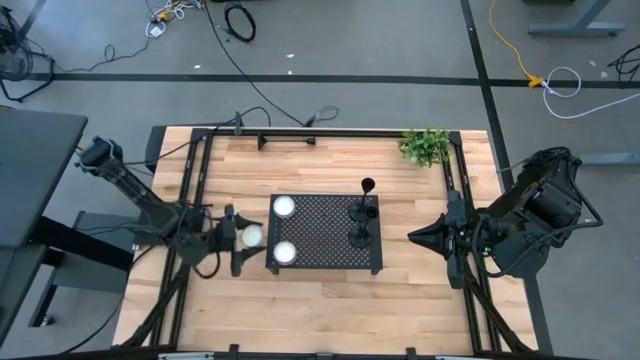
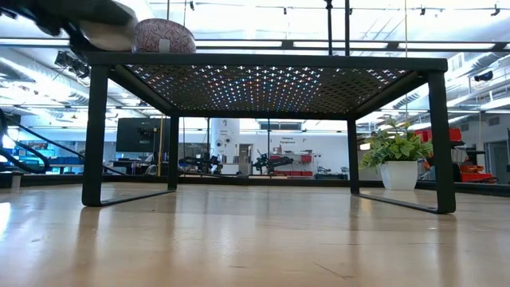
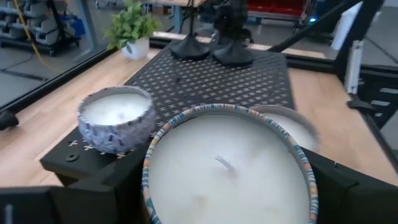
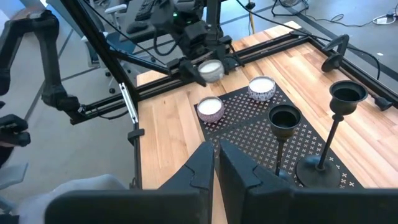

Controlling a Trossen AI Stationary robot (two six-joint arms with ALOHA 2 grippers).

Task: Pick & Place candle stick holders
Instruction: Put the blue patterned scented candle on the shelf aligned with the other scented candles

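While three candle stick holders (image 1: 364, 212) stand on tray (image 1: 325, 262), two candles (image 1: 284, 207) beside, third candle (image 1: 250, 236) gripped

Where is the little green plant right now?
In the high view the plant sits at the table's far edge on the right arm's side, beyond the black tray where the candle stick holders stand.

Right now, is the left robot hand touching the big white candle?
Touching. In the left wrist view the candle sits clamped between the left gripper's dark fingers; the high view shows it held beside the tray.
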